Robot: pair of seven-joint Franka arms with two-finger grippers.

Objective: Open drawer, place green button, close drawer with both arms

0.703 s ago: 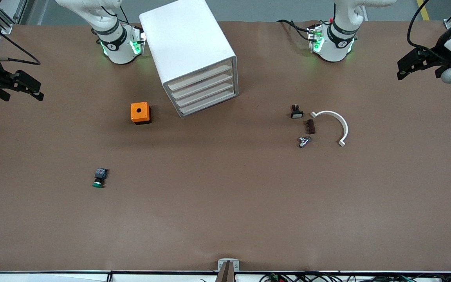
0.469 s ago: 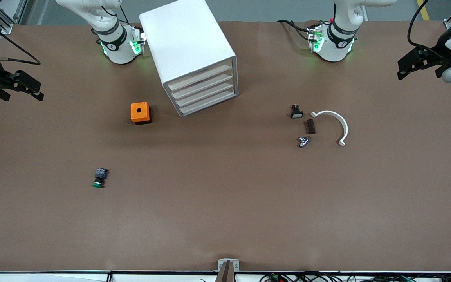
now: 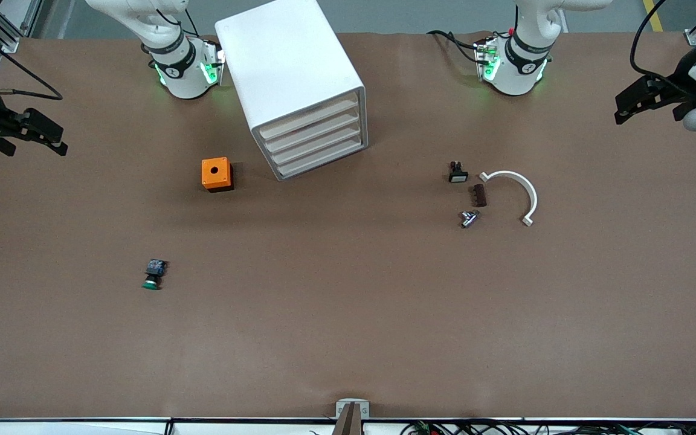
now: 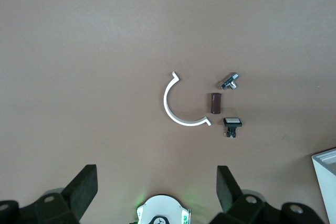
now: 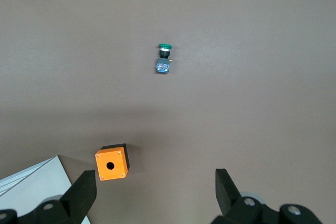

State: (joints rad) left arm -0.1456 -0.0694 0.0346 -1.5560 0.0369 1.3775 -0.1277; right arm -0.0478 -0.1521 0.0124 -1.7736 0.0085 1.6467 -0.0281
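Over table ends — left gripper (image 3: 629,104) | right gripper (image 3: 46,136) | both apparently raised, fingers spread, empty

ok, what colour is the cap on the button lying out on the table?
Green cap on the button, black body; clearest in the right wrist view.

left hand (image 3: 626,106) raised, agape, right hand (image 3: 52,140) likewise

Both arms are glossy white with black bands. Each round base glows green and carries a dark marking, with black cables trailing beside it. The left end effector (image 3: 632,104) and right end effector (image 3: 43,134) are matte black, two-fingered.
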